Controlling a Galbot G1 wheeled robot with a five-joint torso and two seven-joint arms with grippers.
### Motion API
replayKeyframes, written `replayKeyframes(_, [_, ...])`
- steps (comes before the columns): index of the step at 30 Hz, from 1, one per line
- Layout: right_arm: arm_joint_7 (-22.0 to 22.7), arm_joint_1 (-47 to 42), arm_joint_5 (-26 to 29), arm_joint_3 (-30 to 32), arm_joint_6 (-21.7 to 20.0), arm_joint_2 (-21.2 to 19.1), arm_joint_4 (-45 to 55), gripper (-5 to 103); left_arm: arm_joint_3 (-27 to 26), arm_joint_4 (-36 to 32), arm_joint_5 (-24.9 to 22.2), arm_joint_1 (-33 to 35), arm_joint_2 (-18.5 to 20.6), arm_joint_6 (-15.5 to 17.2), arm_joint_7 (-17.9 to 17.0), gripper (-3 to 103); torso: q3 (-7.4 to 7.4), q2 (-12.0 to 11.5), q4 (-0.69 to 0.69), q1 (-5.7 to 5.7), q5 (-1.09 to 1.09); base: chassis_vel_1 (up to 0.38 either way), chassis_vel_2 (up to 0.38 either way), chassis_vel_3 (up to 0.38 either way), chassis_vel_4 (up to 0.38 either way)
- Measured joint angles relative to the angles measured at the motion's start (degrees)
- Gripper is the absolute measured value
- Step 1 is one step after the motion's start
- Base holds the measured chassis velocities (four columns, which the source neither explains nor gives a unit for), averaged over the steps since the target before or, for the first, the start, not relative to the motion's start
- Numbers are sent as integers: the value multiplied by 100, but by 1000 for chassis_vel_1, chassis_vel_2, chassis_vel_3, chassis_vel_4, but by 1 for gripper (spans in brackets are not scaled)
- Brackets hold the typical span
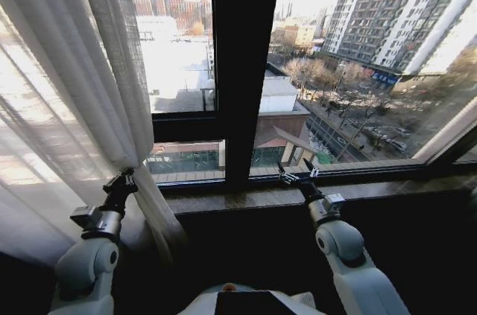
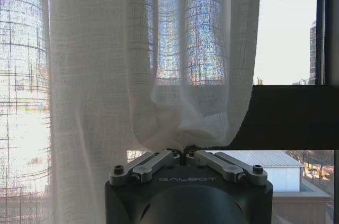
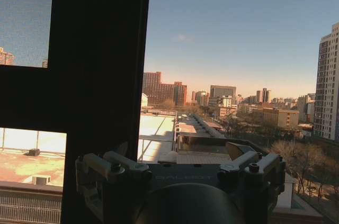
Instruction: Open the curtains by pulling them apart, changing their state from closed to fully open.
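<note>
Window-side, left pincer [image 1: 128, 179] pinches curtains [image 1: 82, 69]; right pincer [image 1: 298, 175] spread.

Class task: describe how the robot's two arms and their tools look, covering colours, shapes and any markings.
Both arms have rounded pale grey shells with ball-like joints, narrowing to black wrists. The left tool and right tool are black, with silver metal linkage bars fixed by dark screws to a black housing. The housing carries the lettering GALBOT in the left wrist view.
</note>
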Motion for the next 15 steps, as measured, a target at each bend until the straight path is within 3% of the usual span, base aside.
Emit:
replayKeyframes(5, [-1,232,293,151,-143,-120,-176,100,-14,34,4,48,70,-40,170,0,0,0,1,0,0,0,0,0,0])
replayKeyframes(8, [7,375,850,296,-345,-277,-348,100,21,69,4,68,85,-100,340,0,1,0,0,0,1,0,0,0,0])
replayKeyframes(15, [-12,348,816,348,-378,-314,-401,100,50,67,4,83,30,-111,365,0,0,0,0,0,0,0,0,0,0])
